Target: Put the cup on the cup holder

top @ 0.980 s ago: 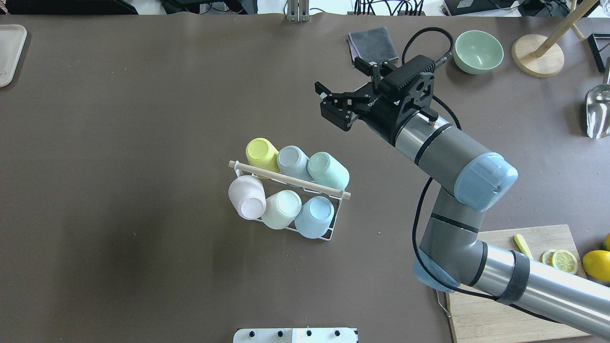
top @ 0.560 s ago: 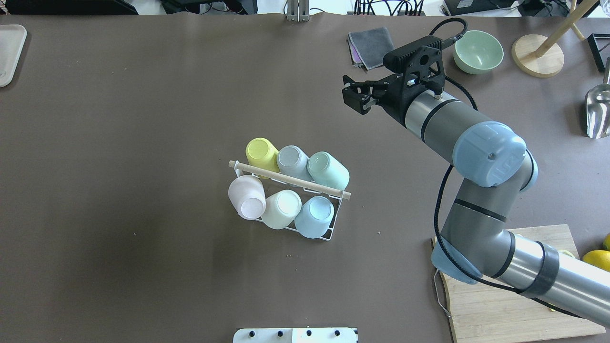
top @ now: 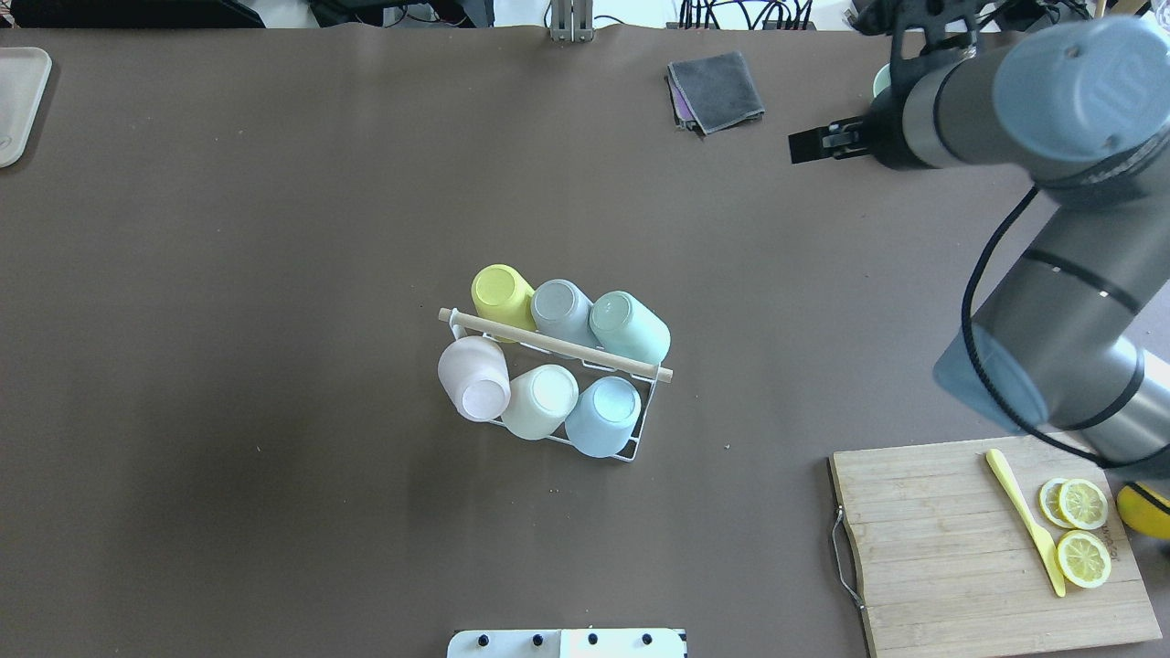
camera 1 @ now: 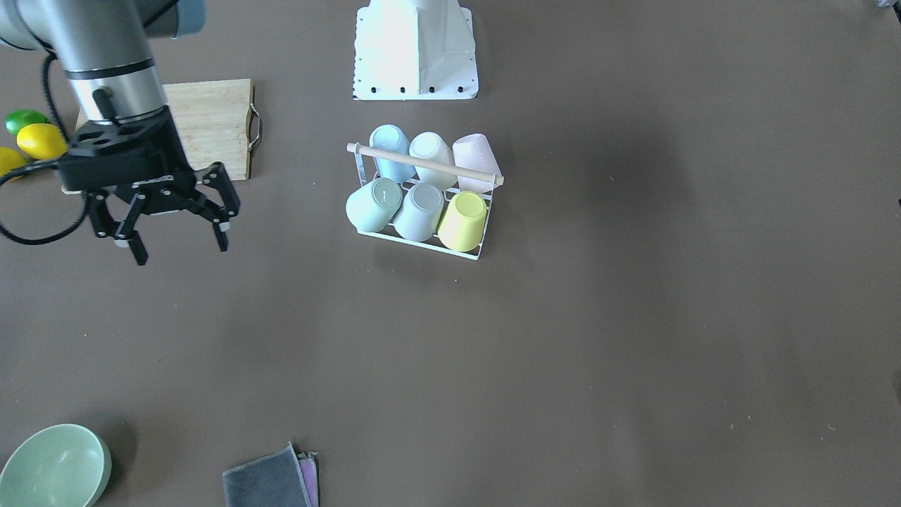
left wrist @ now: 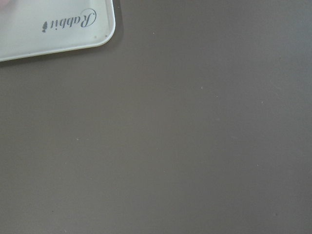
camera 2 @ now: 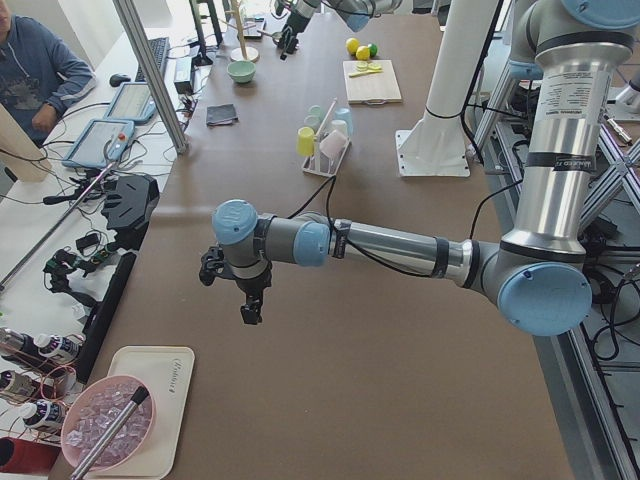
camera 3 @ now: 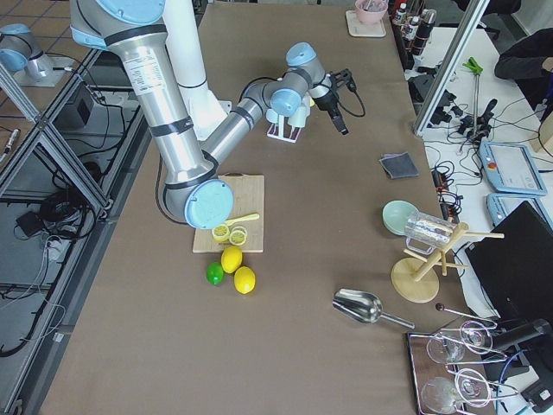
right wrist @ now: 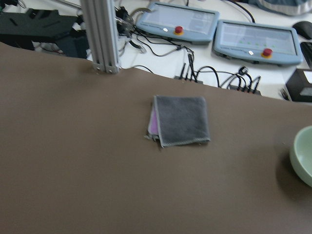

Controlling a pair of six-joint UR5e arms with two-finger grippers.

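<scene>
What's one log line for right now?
rack: six cups | right gripper: open, empty, apart from rack | left gripper: unclear

Matt cups (top: 603,416) — wire cup holder (top: 643,420), wooden rod (top: 548,343).

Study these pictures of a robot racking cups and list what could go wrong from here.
1. All six pegs of the cup holder seem to carry cups, so another cup would find no free peg and might knock one loose.
2. The pink cup leans outward at the holder's end; a bump might tip it off.
3. The right gripper is open and empty; a low sweep back could hit the holder.
</scene>
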